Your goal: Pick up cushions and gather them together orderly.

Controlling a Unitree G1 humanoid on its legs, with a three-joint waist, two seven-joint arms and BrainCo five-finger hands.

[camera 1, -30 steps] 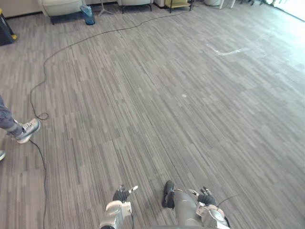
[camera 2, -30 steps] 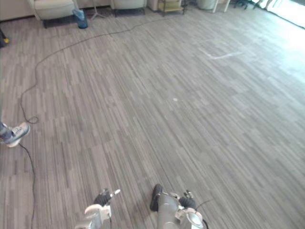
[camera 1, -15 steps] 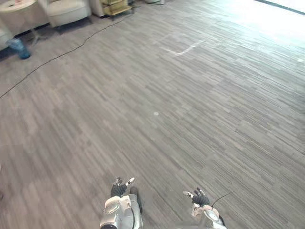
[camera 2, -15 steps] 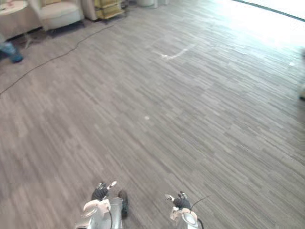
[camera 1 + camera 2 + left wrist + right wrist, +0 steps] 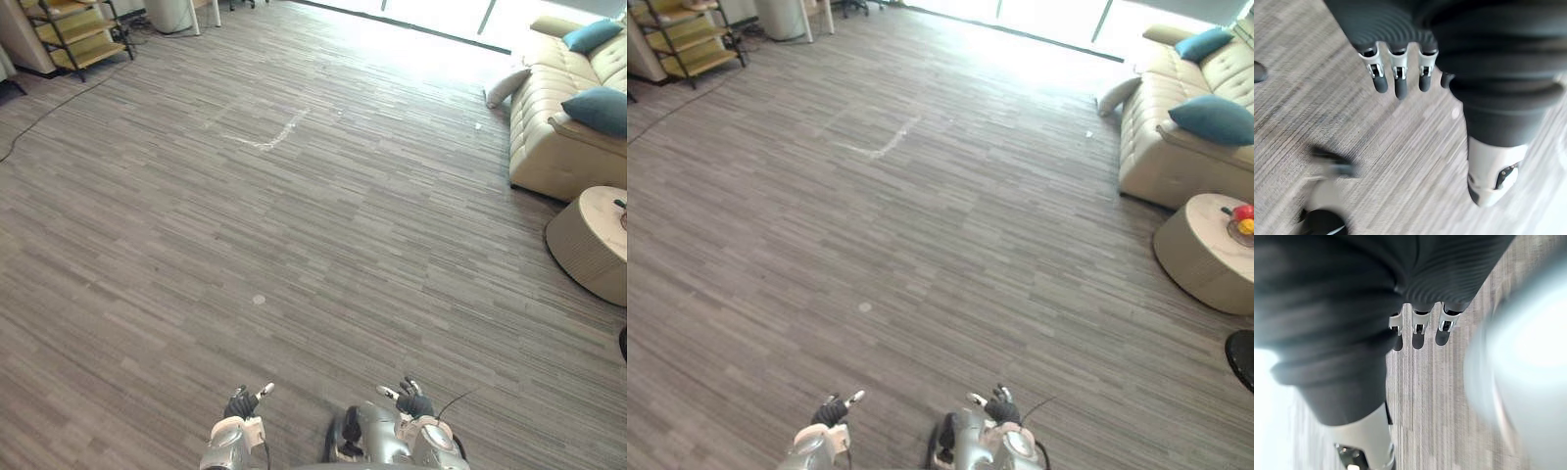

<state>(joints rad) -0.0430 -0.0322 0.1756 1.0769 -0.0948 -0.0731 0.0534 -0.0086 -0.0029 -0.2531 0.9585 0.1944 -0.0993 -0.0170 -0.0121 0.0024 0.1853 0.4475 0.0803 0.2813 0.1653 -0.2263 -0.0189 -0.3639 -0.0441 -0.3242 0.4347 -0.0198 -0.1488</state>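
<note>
Far right, a cream sofa [image 5: 545, 149] carries two teal cushions: one on its seat [image 5: 596, 110], one further back [image 5: 592, 34]. A pale cushion [image 5: 506, 86] lies on the floor against the sofa's far end. My left hand [image 5: 242, 403] and right hand [image 5: 413, 403] hang low at the bottom of the eye views, far from the cushions. In the left wrist view the fingers [image 5: 1396, 81] hang straight and hold nothing. The right hand's fingers [image 5: 1419, 328] are straight too, over bare floor.
A round beige side table [image 5: 1200, 259] with fruit on it [image 5: 1242, 217] stands in front of the sofa. A wooden shelf unit [image 5: 80, 34] stands far left, white tape [image 5: 272, 137] marks the wide grey carpeted floor, and a dark round thing [image 5: 1242, 358] shows at the right edge.
The camera has swung to the right: the person's shoes and the armchairs left the picture, and the sofa, cushions and round table came in. Both hands stay low and empty.
</note>
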